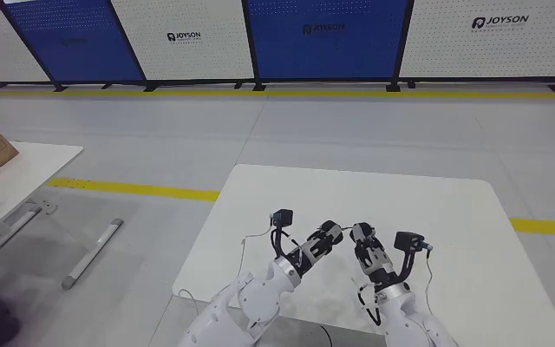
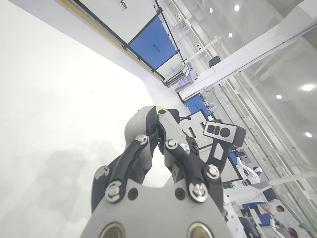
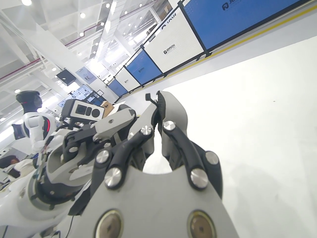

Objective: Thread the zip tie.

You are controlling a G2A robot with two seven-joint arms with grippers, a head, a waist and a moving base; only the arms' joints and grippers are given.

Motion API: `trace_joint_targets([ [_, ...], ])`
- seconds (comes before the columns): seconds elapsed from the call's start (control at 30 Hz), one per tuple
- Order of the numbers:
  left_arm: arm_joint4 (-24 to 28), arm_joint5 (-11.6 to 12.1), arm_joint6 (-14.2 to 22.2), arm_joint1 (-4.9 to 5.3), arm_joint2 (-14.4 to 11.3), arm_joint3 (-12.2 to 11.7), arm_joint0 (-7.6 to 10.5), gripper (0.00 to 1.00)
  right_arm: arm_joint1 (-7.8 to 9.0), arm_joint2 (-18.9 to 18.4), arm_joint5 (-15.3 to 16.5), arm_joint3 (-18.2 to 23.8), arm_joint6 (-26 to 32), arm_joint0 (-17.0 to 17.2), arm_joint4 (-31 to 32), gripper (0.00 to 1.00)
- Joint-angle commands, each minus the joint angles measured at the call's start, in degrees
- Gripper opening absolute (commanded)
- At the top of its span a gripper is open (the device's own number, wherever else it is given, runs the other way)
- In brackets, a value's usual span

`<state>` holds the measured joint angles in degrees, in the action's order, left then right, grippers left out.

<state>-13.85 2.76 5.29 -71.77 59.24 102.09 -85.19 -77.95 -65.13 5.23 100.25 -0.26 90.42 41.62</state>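
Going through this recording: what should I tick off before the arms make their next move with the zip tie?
1. The right gripper is shut on the zip tie: ok, a black end pokes past its fingertips.
2. The left gripper holds the other end: cannot tell; its fingers are shut.
3. Both grippers close together above the table: ok.
4. Tail lined up with the head: cannot tell.

White arms (image 1: 260,299), grey left end effector (image 2: 157,115), silver screws (image 2: 197,192)

Blue-white partition panels (image 1: 329,39), grey floor (image 1: 173,130), yellow line (image 1: 130,188)
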Motion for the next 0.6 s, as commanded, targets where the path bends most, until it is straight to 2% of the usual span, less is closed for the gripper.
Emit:
trace_joint_targets([
  [0.0,-0.07,-0.05,-0.03,0.02,0.07,0.02,0.0,0.0,-0.01,0.01,-0.12,0.03,0.2,-0.03,-0.23,0.0],
  [0.03,-0.09,-0.1,-0.1,0.02,0.1,-0.01,0.02,0.0,-0.01,0.0,-0.16,0.04,0.34,-0.05,-0.35,0.12],
  [0.07,-0.12,-0.15,-0.19,0.02,0.11,-0.06,0.04,0.0,0.0,-0.01,-0.19,0.04,0.44,-0.06,-0.42,0.4],
  [0.1,-0.13,-0.17,-0.24,0.01,0.09,-0.1,0.06,0.0,0.0,-0.03,-0.24,0.06,0.5,-0.08,-0.46,0.72],
  [0.13,-0.1,-0.23,-0.38,0.0,0.07,-0.15,0.07,0.0,0.0,-0.04,-0.36,0.08,0.53,-0.08,-0.48,0.92],
  [0.17,-0.06,-0.33,-0.55,-0.02,0.07,-0.18,0.07,0.0,-0.01,-0.06,-0.53,0.09,0.52,-0.08,-0.5,1.0],
  [0.4,0.77,-1.35,-2.1,-0.11,0.45,0.61,-0.19,0.0,0.05,-0.09,-1.17,0.72,1.44,0.07,-0.48,1.0],
  [0.57,4.99,-0.76,-5.69,-0.43,1.39,1.07,-0.68,0.0,0.15,-0.37,-2.54,1.29,1.71,1.12,0.02,1.0],
])
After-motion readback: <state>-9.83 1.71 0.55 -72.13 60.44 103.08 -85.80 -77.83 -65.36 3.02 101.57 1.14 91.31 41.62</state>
